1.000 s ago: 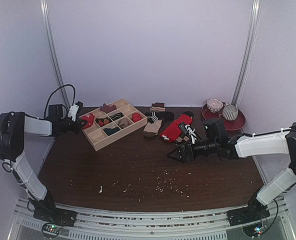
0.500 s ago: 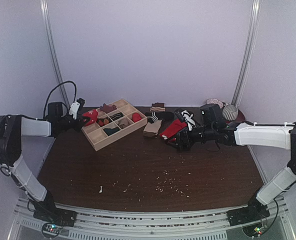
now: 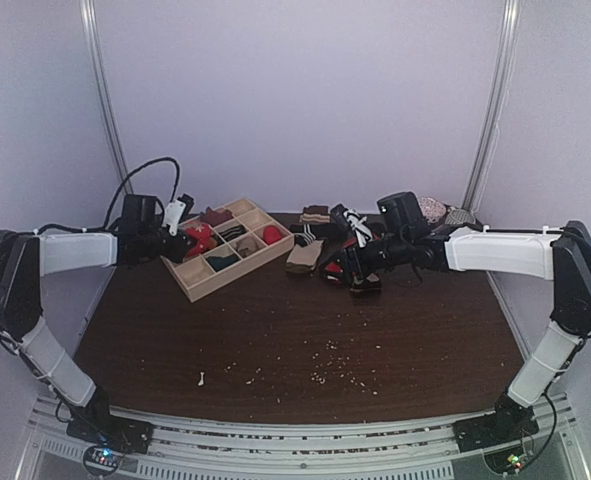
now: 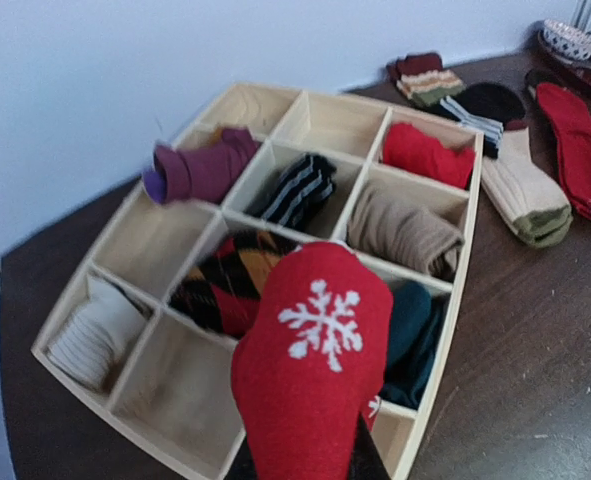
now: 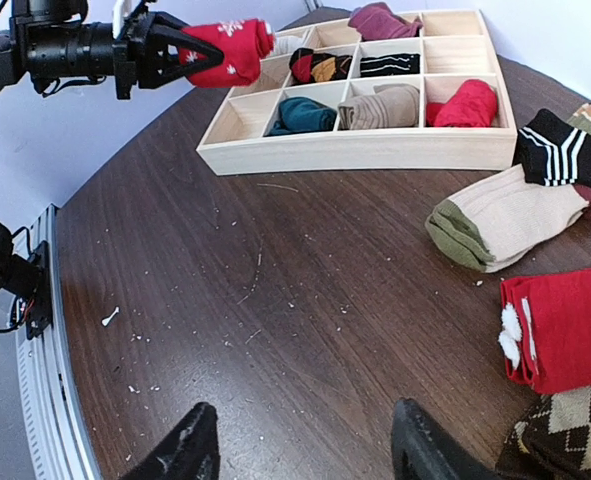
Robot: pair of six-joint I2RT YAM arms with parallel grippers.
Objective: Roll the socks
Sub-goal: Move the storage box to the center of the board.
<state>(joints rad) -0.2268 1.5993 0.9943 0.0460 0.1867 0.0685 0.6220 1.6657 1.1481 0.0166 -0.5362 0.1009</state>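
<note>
Hovering empty with jaws spread over the dark wooden surface (image 5: 275, 300), the right claw (image 5: 307, 448) sits near the flat red white-trimmed sock (image 5: 570, 325) and cream olive-toed sock (image 5: 510, 220), while the left claw (image 4: 303, 465) grips a rolled red snowflake sock (image 4: 310, 370) above the divided wooden tray (image 5: 355, 150).

The brown table (image 5: 305, 330) has a wooden box (image 5: 375, 152) sitting on it. Beside the box lie a cream sock (image 5: 505, 225), a red sock (image 5: 570, 325) and a black sock with white stripes (image 5: 565, 150). Little crumbs (image 5: 110, 317) dot the near part.
</note>
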